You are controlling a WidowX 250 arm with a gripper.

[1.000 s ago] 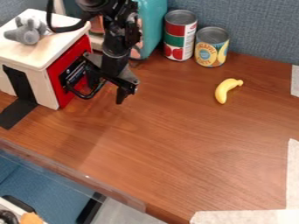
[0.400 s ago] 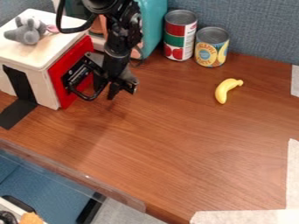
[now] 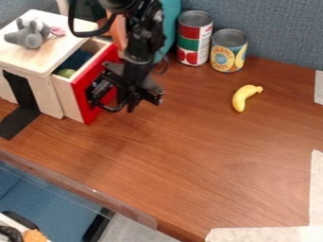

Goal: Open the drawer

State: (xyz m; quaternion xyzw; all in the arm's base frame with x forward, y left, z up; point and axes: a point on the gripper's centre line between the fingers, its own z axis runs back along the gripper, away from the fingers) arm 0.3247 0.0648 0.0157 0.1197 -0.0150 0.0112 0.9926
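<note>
The gripper [image 3: 131,107] hangs low in front of the wooden box's red drawer front, one finger by the drawer's black handle [image 3: 104,100]; whether it touches the handle I cannot tell. The drawer [image 3: 67,93] stands partly out of the wooden box [image 3: 44,61], its red front [image 3: 87,114] apart from the box. Inside the drawer show a green round thing [image 3: 66,73] and something dark blue. Part of the red front is hidden behind the gripper.
A grey plush toy [image 3: 29,35] lies on top of the box. A teal object [image 3: 170,23] stands behind the arm, with a red-labelled can [image 3: 193,39] and a yellow-labelled can [image 3: 228,51] to its right. A yellow banana [image 3: 245,97] lies right of the gripper.
The drawer was closed at first and now stands partly out. The gripper and red front have moved to the right, away from the box, and the drawer's inside has come into sight.
</note>
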